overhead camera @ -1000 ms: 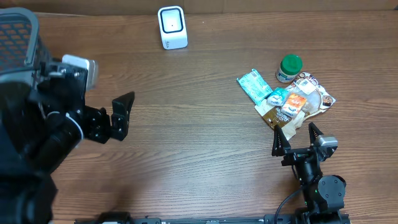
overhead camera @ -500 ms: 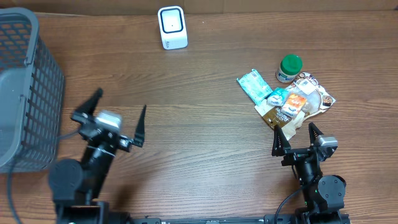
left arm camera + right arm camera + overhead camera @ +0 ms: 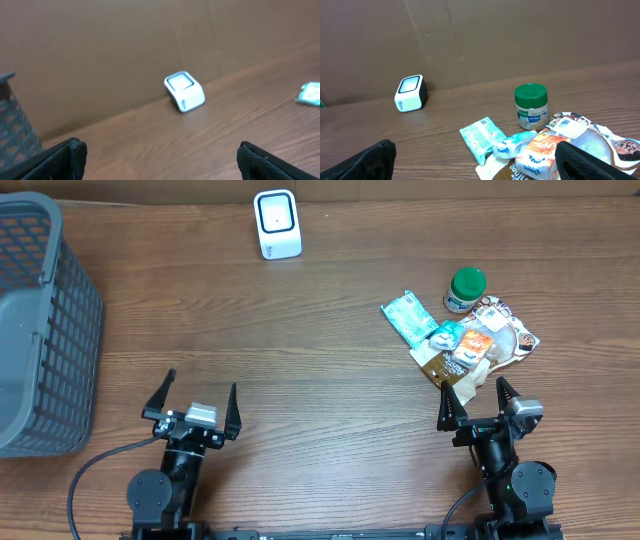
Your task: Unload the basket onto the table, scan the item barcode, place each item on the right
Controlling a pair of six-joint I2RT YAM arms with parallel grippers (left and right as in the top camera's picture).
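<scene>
A white barcode scanner (image 3: pixel 277 224) stands at the back of the table, also visible in both wrist views (image 3: pixel 185 91) (image 3: pixel 411 93). The items lie in a pile at the right: a green-lidded jar (image 3: pixel 465 288) (image 3: pixel 531 106), a mint packet (image 3: pixel 409 317) (image 3: pixel 482 136) and an orange packet (image 3: pixel 472 348) (image 3: pixel 540 155) on a brown pouch (image 3: pixel 440 368). My right gripper (image 3: pixel 473 398) (image 3: pixel 475 162) is open just in front of the pile, holding nothing. My left gripper (image 3: pixel 197 392) (image 3: pixel 160 162) is open and empty at the front left, facing the scanner.
A grey mesh basket (image 3: pixel 40 320) (image 3: pixel 15 130) occupies the far left edge. A brown cardboard wall (image 3: pixel 125 45) runs behind the table. Bare wood lies between the two grippers and the scanner.
My left arm has swung down from beside the basket and is moving above the front left of the table, still open. The right arm and the items have not moved.
</scene>
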